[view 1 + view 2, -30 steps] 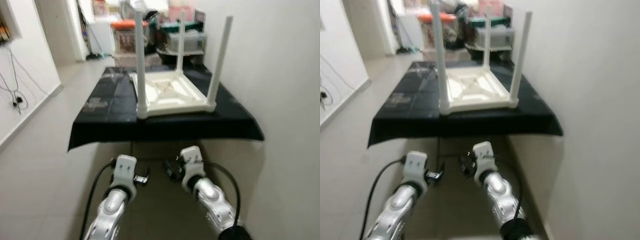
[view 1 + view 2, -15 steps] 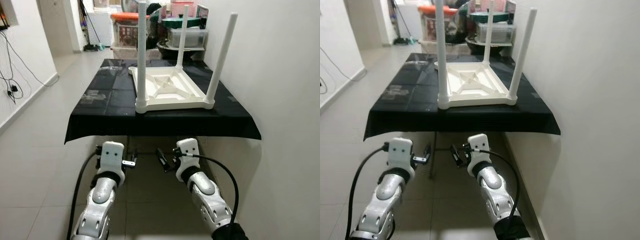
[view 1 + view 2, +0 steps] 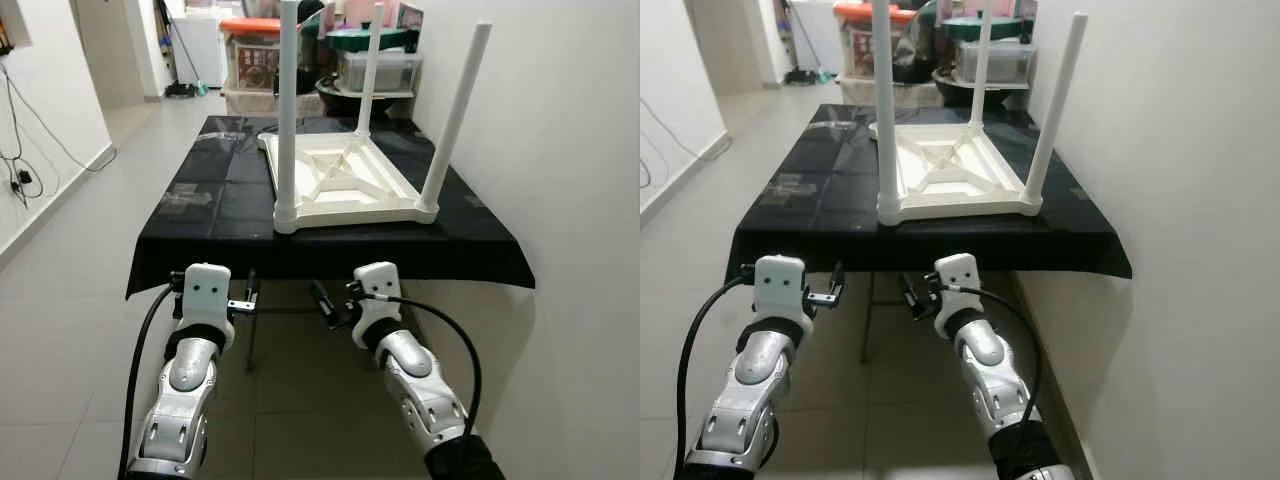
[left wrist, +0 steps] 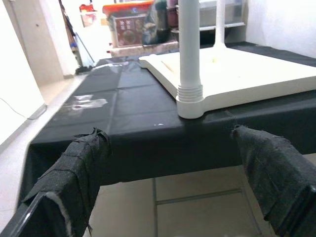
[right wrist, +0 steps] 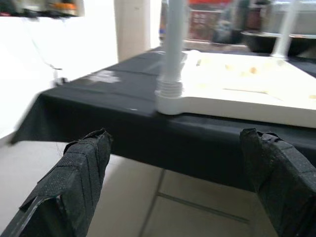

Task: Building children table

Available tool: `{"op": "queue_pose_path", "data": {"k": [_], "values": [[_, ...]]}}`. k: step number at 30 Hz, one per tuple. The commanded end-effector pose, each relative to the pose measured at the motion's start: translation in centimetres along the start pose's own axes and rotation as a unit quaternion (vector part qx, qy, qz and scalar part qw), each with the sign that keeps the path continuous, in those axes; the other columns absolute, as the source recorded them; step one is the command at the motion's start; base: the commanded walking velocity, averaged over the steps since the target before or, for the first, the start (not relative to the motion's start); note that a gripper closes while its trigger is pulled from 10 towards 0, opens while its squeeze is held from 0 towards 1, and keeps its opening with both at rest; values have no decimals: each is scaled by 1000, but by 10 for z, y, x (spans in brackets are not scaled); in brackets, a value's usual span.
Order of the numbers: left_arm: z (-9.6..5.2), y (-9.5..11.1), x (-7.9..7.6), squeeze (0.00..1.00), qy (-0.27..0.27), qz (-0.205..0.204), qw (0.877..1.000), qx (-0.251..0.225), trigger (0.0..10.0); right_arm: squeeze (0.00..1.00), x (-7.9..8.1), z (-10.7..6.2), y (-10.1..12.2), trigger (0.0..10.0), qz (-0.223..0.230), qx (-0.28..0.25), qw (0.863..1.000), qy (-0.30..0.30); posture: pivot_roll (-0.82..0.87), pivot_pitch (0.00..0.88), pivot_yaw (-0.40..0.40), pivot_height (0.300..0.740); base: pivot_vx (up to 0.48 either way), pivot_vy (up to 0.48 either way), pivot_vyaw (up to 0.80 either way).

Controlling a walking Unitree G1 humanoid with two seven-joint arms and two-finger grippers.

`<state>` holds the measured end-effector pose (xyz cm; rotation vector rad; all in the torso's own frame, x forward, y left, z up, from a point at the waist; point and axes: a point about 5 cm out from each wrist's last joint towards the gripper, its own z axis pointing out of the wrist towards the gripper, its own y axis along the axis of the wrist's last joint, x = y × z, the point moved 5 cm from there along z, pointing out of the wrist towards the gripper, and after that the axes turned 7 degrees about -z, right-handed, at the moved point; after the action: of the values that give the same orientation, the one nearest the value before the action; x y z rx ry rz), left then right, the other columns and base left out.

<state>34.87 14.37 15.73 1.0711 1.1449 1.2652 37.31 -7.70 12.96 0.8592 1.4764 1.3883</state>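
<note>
While both arms were raised over the pale tiled floor [image 3: 70, 330], the left gripper [image 3: 245, 296] and right gripper [image 3: 325, 303] had their fingers spread apart, holding nothing. Beyond them, a black cloth-covered table [image 3: 215, 205] bore the upside-down white plastic children's table [image 3: 345, 185], three legs upright. Storage boxes [image 3: 255, 60] stood behind, a white wall [image 3: 560, 150] alongside.

A home hallway is showing here: pale tiled floor [image 3: 70, 330] is running past a black-draped table [image 3: 215, 200] toward plastic storage bins [image 3: 255, 55] and a broom [image 3: 168, 45] standing beyond it, with cables [image 3: 15, 120] hanging down the white wall beside it.
</note>
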Motion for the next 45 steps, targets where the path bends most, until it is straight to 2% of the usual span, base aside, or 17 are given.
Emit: {"op": "queue_pose_path", "data": {"k": [1,6,13,16,18,19,20,21,24,25,28,30,34,40,45], "values": [[0,-1,1,0,4,6,1000,4,10000,0,3,0,0,10000,-8,5,1000,7,85,0,-63,740,304,0,556],[-1,0,2,0,9,7,1000,1,10000,0,7,-1,0,10000,-7,4,1000,10,86,0,-62,740,308,0,320],[0,2,2,0,11,7,1000,1,10000,0,2,-1,0,10000,2,6,1000,2,84,0,-62,740,306,0,0],[-4,2,-1,0,3,4,1000,2,10000,0,12,-5,0,10000,-8,1,999,38,81,0,-59,740,305,0,0],[-9,3,-9,0,-20,-13,1000,5,10000,0,20,-10,-2,10000,-17,1,998,55,76,0,-57,740,307,0,538],[-15,3,-13,0,-31,-13,999,6,10000,0,24,-13,-1,10000,-7,-2,998,62,76,0,-57,740,311,0,0],[-15,3,-13,0,-31,-13,999,6,10000,0,24,-13,-1,10000,-7,-2,998,62,76,0,-57,740,311,0,0],[-25,2,-18,0,-42,-10,999,12,10000,0,26,-17,1,10000,10,-5,998,60,75,0,-49,740,304,0,0],[-33,0,-21,0,-47,-9,999,19,10000,0,23,-19,0,10000,19,-3,999,49,76,0,-50,740,304,0,0],[-42,-3,-21,0,-49,-10,998,26,10000,0,19,-22,-3,10000,20,4,999,38,76,0,-45,740,307,0,0],[-47,-5,-18,0,-47,-6,998,29,10000,0,17,-24,-4,10000,22,5,999,33,80,0,-52,740,307,0,0],[-52,-7,-10,0,-36,0,999,34,10000,0,12,-26,-3,10000,22,3,1000,21,81,0,-49,740,307,0,0],[-65,-9,14,0,-3,10,999,43,10000,0,-14,-38,3,10000,17,-4,999,-47,88,0,-58,740,304,0,0],[-73,-11,32,0,33,15,998,51,10000,0,-34,-49,4,10000,2,-4,995,-97,86,0,-61,740,306,0,0],[-72,-10,33,0,39,13,998,51,10000,0,-36,-46,5,10000,-7,-7,995,-97,91,0,-66,740,304,0,0]]}}
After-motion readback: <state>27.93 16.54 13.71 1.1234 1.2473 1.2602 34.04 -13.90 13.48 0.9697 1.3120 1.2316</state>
